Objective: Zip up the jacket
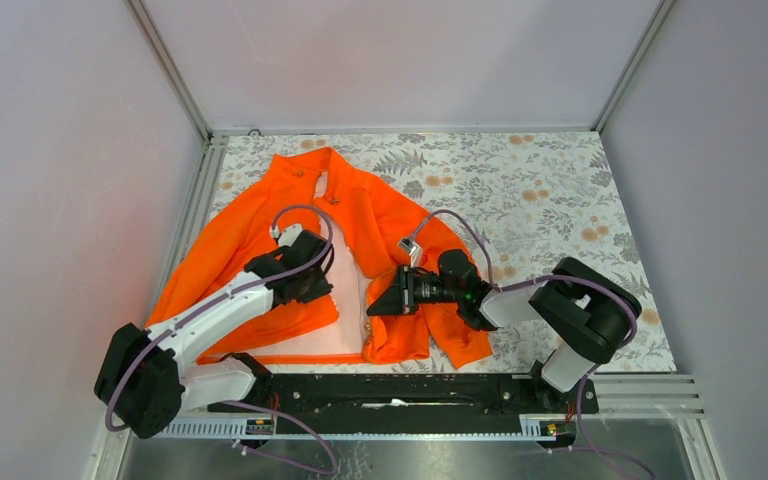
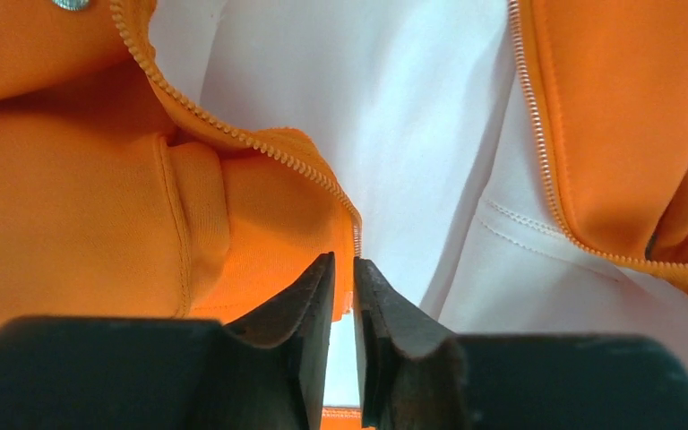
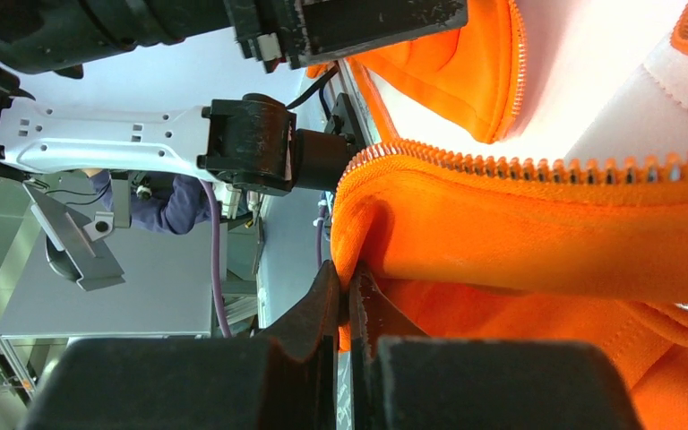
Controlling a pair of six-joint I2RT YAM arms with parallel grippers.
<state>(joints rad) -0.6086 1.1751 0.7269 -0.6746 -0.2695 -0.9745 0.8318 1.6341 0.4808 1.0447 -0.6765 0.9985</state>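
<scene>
An open jacket [image 1: 222, 250] lay on the table [image 1: 560, 200]. The left gripper [image 2: 345, 269] was slightly open at one zipper end [image 2: 356, 237], and the right gripper [image 3: 348, 278] clamped the opposite panel [image 3: 520, 242]. Such a thin hold could slip, misaligning the zipper.

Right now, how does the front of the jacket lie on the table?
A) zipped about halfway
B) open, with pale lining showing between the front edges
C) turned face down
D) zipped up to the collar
B: the jacket lies open, and its pale lining shows between the two separated front edges.
</scene>
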